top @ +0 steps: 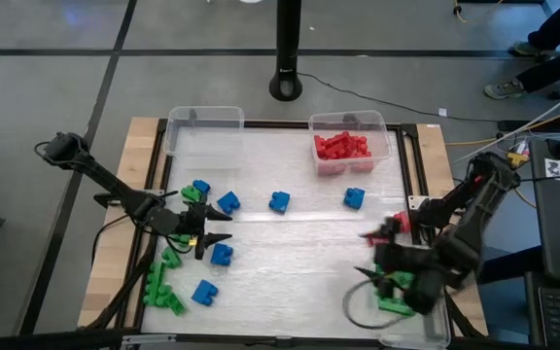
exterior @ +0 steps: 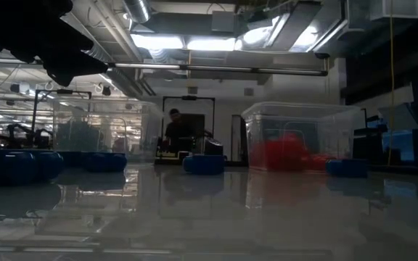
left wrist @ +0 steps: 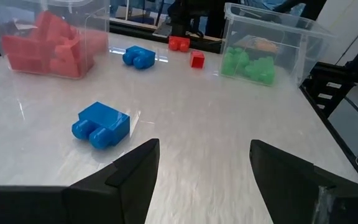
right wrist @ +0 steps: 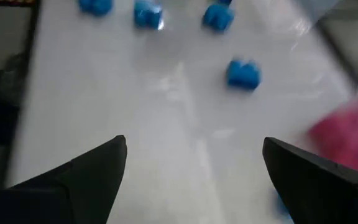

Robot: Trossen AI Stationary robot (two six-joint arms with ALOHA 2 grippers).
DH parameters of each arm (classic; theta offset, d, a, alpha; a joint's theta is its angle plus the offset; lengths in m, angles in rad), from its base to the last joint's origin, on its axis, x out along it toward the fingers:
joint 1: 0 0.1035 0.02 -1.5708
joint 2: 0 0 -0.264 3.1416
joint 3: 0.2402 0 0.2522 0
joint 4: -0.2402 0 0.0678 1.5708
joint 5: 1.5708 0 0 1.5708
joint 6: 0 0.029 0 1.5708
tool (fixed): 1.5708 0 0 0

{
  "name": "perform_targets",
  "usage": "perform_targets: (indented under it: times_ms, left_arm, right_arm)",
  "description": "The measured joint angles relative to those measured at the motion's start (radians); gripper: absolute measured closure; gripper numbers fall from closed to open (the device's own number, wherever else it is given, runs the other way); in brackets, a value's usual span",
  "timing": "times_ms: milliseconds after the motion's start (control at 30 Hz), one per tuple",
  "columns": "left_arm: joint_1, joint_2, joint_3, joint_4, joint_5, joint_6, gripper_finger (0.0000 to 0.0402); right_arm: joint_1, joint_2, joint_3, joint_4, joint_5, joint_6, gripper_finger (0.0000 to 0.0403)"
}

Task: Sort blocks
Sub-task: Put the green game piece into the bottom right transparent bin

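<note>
Blue blocks [top: 279,201] lie scattered over the left and middle of the table, with green blocks [top: 163,292] at the near left. Red blocks [top: 341,146] fill the far-right clear bin. Two loose red blocks [left wrist: 196,59] sit by a near-right bin of green blocks [left wrist: 248,64]. My left gripper [top: 220,229] is part open and raised over the left half, pointing right, with a blue block [left wrist: 101,124] ahead of it. My right gripper [right wrist: 194,168] is open above the near-right area by the green bin [top: 394,303], touching nothing.
An empty clear bin [top: 204,131] stands at the far left, beside the red bin [top: 385,136]. A blue block [top: 221,255] lies just near of my left gripper. A raised frame [top: 418,165] edges the table. A camera post [top: 287,86] stands beyond the far edge.
</note>
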Motion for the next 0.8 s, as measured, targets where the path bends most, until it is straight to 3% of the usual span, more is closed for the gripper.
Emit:
perform_targets:
  times_ms: [167, 300, 433, 600, 800]
  left_arm:
    - [0.020, 0.000, 0.000, -0.003, 0.000, 0.006, 0.0163]
    - [0.038, 0.000, 0.000, -0.006, 0.000, 0.068, 0.0163]
    - [0.065, 0.000, 0.008, -0.080, 0.000, 0.107, 0.0163]
    - [0.105, 0.000, 0.089, -0.366, -0.004, 0.074, 0.0163]
    - [0.116, 0.022, 0.283, -0.741, -0.012, -0.019, 0.0163]
  right_arm:
    - [-0.231, 0.087, 0.000, 0.156, -0.037, -0.409, 0.0029]
    - [-0.409, 0.201, -0.001, 0.344, -0.143, -0.794, 0.0029]
    - [-0.537, 0.336, -0.002, 0.571, -0.262, -1.058, 0.0029]
    - [-0.619, 0.495, -0.002, 0.790, -0.372, -1.216, 0.0029]
    - [-0.650, 0.666, -0.002, 1.027, -0.435, -1.268, 0.0029]
